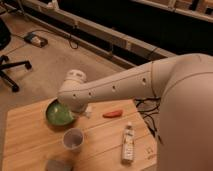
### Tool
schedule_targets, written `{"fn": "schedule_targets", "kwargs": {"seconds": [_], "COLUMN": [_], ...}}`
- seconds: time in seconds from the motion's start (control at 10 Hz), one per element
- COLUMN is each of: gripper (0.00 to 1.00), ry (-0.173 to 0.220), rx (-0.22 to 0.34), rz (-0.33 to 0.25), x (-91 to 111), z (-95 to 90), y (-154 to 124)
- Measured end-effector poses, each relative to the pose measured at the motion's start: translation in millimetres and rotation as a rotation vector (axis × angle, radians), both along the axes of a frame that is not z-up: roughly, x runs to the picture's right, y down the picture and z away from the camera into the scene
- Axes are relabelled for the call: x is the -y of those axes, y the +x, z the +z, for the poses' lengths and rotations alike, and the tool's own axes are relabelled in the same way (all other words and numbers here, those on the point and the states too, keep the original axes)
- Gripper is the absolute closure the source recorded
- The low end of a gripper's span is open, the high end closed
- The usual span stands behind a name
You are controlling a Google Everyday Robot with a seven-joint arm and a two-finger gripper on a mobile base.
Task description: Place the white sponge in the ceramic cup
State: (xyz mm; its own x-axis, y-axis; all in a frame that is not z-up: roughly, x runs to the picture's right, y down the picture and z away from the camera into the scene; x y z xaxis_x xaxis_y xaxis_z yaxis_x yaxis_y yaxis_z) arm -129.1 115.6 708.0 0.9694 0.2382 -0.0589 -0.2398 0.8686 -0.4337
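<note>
Claw (88, 112) low beside green bowl (59, 113), above ceramic cup (73, 139), maybe holding white sponge; grip hidden, cannot tell.

We seem to be in an office or lab: a rolling office chair (9, 62), floor cables (70, 37), a wooden table (25, 135); gripper (86, 113) hangs beside a green bowl (57, 114).

Matt wooden table (30, 135), glossy green bowl (56, 116), gripper (86, 112) under smooth white plastic arm (120, 86)
</note>
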Motion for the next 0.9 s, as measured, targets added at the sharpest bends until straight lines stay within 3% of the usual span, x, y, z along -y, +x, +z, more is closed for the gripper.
{"fn": "schedule_targets", "kwargs": {"seconds": [0.2, 0.4, 0.6, 0.9], "gripper": [1.0, 1.0, 1.0, 1.0], "ry": [0.015, -0.001, -0.069, -0.14], "rx": [0.025, 0.046, 0.072, 0.082], "rz": [-0.048, -0.09, -0.143, -0.165], "x": [-9, -17, -36, -58], "z": [-29.9, -41.5, -48.6, -54.6], "y": [-18, -25, -33, -30]}}
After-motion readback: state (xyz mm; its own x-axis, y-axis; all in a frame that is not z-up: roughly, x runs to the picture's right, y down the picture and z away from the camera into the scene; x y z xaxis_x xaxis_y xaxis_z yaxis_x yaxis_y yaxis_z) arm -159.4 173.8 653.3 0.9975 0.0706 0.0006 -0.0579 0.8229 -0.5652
